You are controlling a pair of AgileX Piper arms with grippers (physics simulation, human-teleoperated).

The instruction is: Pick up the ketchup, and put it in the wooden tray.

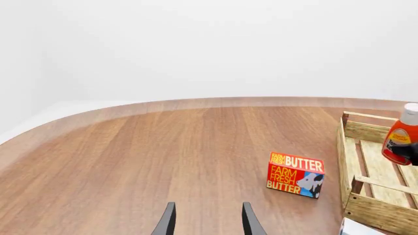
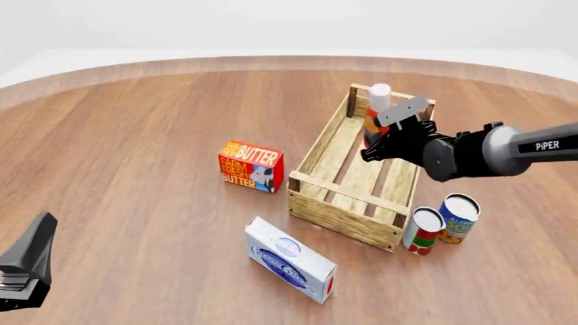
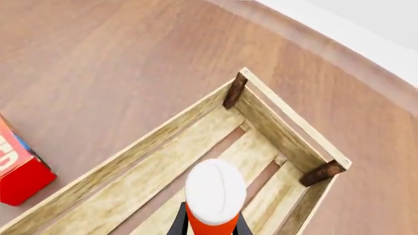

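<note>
On the brown wooden table (image 2: 135, 149) you have four things that are not your concern. The red butter box (image 2: 250, 166) stands upright in the middle, and its face reads "FARM FRESH BUTTER" in yellow and white with a small cow picture. Nearer to you, a white carton (image 2: 290, 259) with a blue round logo lies flat and turned at an angle. To the right you see two cans, upright and just beside each other: a red-and-white can (image 2: 421, 230) and behind it a can with a blue and orange label (image 2: 458, 218). Both have pale lids.
</note>
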